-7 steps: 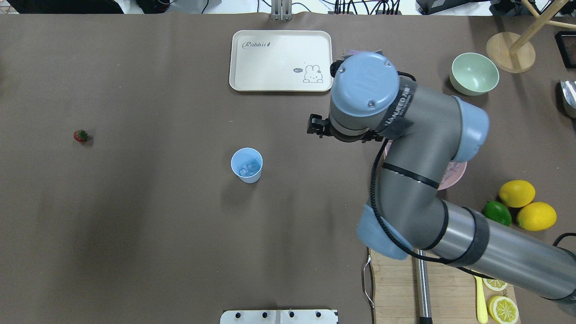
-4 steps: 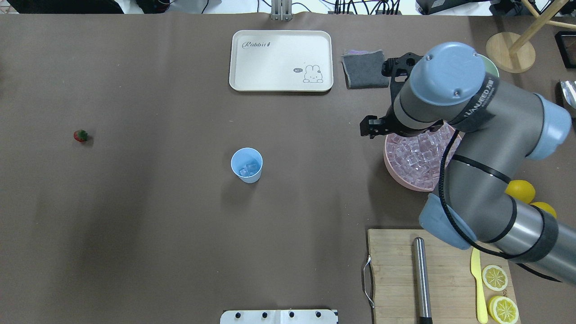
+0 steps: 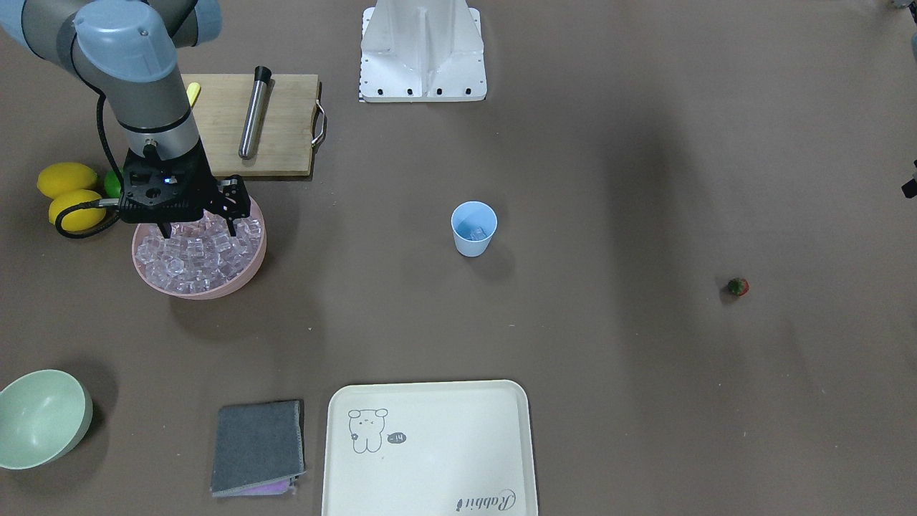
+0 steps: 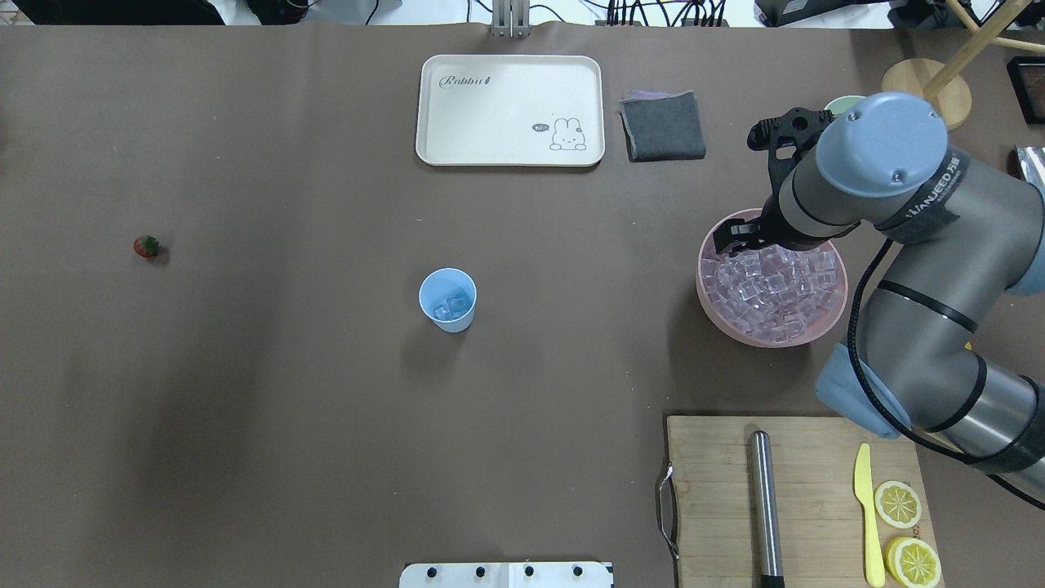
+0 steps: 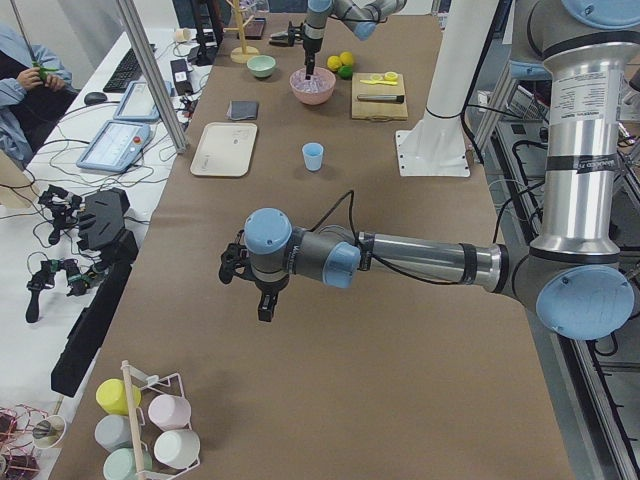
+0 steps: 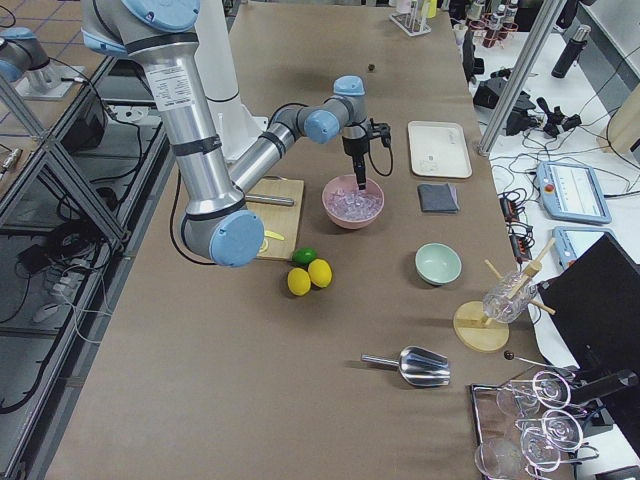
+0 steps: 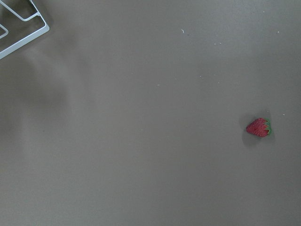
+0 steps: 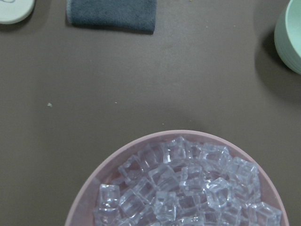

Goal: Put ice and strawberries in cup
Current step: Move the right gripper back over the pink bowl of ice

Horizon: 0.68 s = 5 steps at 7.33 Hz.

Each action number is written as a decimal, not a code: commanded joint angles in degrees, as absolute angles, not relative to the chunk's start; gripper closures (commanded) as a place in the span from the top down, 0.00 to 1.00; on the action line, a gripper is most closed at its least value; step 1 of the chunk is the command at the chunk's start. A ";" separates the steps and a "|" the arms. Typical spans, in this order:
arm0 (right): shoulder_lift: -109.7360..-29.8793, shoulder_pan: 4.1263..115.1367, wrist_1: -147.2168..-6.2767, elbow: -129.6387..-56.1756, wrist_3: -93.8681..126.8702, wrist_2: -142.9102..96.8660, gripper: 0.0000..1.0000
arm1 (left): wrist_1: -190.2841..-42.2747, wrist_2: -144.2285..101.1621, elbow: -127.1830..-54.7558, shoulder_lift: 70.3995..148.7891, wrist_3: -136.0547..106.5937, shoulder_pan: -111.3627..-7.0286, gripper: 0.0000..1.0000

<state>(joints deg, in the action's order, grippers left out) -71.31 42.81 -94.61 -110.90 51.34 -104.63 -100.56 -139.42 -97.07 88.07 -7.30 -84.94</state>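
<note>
The pale blue cup (image 4: 447, 300) stands upright mid-table with a few ice cubes (image 4: 451, 307) inside; it also shows in the front view (image 3: 473, 228). A heap of ice (image 4: 771, 286) fills the pink bowl (image 4: 707, 304) at the right. My right gripper (image 3: 198, 231) hangs open and empty just over the far edge of that heap, and its wrist view shows the ice (image 8: 188, 188) below. The strawberry (image 4: 147, 246) lies alone at the far left, also in the left wrist view (image 7: 258, 127). My left gripper (image 5: 262, 310) hovers above the table near it; it is empty, but I cannot tell whether it is open or closed.
A cream tray (image 4: 510, 110) and a grey cloth (image 4: 662, 125) lie at the back. A pale green bowl (image 3: 39, 418) sits behind the right arm. A wooden board (image 4: 718, 498) holds a steel rod, a yellow knife and lemon slices. Lemons (image 3: 68, 190) lie beside the pink bowl.
My right arm has swung right, away from the cup side, to hang over the pink bowl of ice, uncovering the grey cloth. The cup and strawberry have not moved.
</note>
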 commanded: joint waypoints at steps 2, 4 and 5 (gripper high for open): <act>-71.81 40.79 -93.34 -108.19 54.04 -104.50 0.83 | -100.72 -139.48 -97.03 88.07 -7.29 -84.82 0.98; -72.77 38.77 -93.25 -108.19 54.49 -104.24 0.80 | -100.81 -139.57 -97.03 88.07 -7.29 -84.11 0.98; -72.86 38.50 -93.34 -108.19 54.67 -104.24 0.77 | -100.81 -139.48 -97.03 88.07 -7.29 -84.11 0.98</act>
